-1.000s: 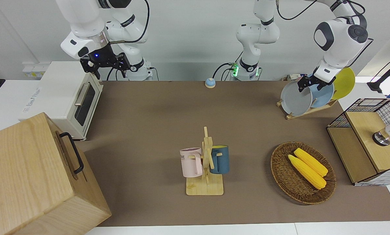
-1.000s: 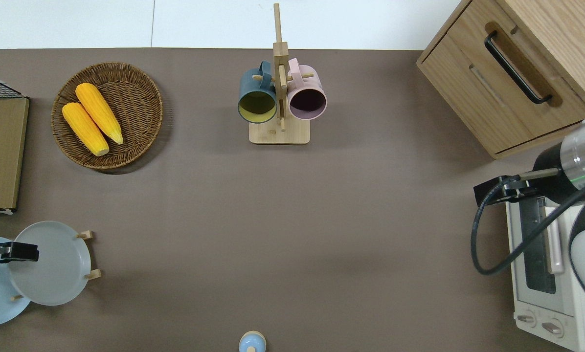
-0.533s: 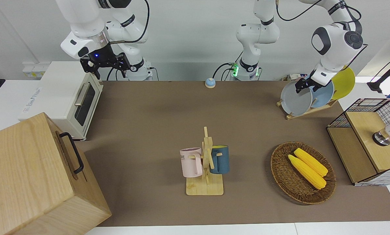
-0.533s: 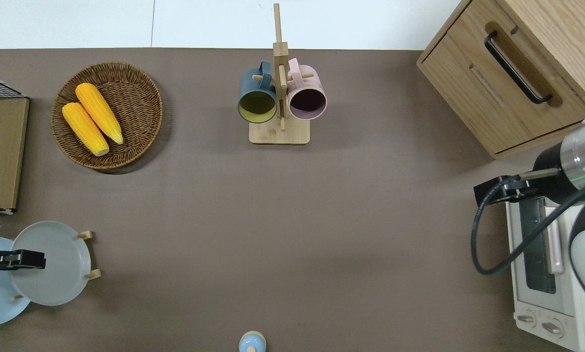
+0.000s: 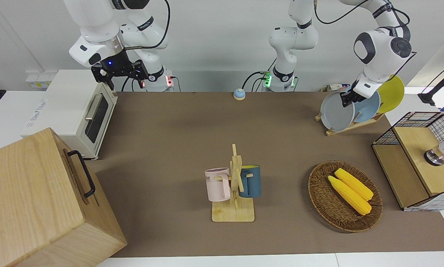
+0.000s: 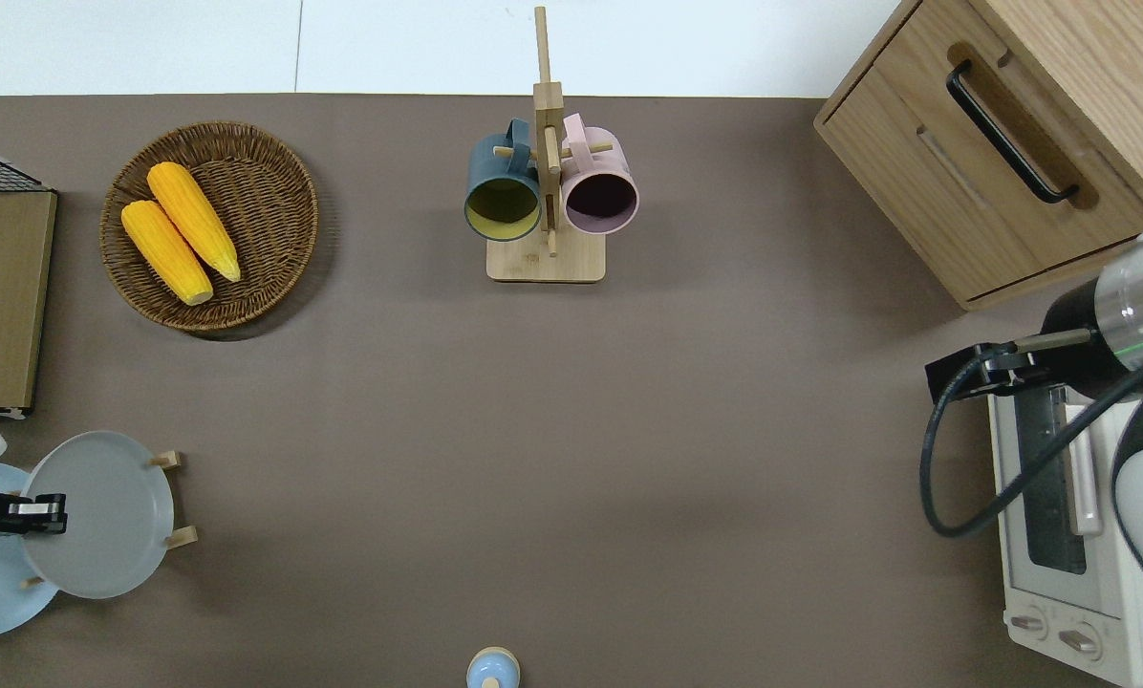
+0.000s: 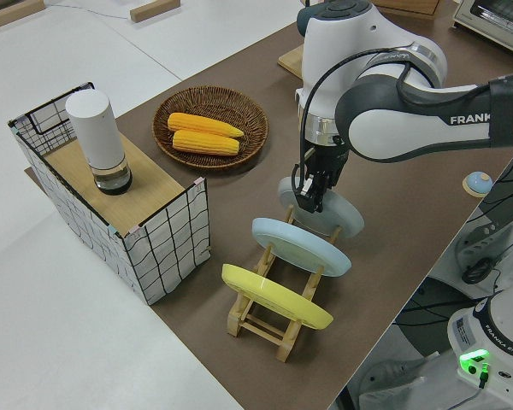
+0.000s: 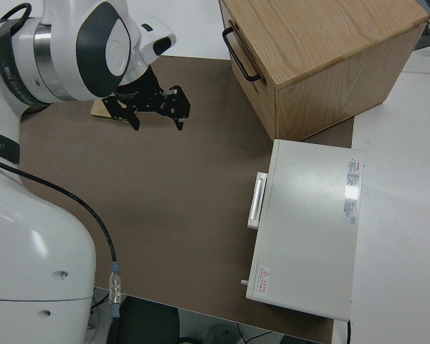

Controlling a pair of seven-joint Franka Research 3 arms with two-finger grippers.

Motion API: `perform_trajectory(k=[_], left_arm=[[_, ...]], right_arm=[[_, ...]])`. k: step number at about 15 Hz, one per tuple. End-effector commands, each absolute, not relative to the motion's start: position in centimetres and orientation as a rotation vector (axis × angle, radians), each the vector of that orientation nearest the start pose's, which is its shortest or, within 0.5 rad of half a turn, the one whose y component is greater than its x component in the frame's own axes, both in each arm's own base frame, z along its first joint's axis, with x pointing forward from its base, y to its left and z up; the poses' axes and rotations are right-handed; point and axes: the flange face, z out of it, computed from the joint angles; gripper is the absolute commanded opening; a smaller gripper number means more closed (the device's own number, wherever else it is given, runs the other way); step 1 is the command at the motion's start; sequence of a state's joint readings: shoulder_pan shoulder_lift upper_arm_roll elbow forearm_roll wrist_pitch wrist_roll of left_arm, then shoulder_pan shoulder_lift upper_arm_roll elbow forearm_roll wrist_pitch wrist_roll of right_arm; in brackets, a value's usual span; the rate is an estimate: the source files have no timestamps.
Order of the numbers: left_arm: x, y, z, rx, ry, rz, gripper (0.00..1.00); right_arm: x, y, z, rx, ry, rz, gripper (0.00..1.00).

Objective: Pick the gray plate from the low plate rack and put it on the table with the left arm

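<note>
1. Left side view is showing the left gripper (image 7: 310, 193) closing on the upper rim of the gray plate (image 7: 342, 219), which is standing in the low plate rack (image 7: 274, 320) beside the light blue plate (image 7: 301, 246).
2. The grasping step is under way; next comes lifting the plate clear of the pegs toward the table (image 6: 571, 430).
3. The left arm (image 7: 393, 94) is reaching down, wrist pointing downward.
4. The right arm is parked, its gripper (image 8: 154, 107) spread open.
</note>
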State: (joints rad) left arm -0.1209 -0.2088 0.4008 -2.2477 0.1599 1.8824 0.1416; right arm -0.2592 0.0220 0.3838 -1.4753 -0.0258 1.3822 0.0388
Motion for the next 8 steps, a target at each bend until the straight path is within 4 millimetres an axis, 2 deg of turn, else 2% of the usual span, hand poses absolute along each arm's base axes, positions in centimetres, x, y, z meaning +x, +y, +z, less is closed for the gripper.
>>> perform_trajectory(k=[1,4,8], left_arm=[[43.7,14.8,43.3,-3.083,-0.104,0.251,0.00],[43.9,14.9,43.9,-3.082,-0.105,0.237,0.00],[44.6,15.4,47.3,-3.076,-0.119,0.213,0.00]], right_arm=[[53.6,5.9,64.6,-3.169,-0.105,0.181,0.983],[53.6,6.0,64.6,-3.167,-0.108,0.179,0.983],[53.6,6.0,64.6,-3.167,-0.108,0.179,0.983]])
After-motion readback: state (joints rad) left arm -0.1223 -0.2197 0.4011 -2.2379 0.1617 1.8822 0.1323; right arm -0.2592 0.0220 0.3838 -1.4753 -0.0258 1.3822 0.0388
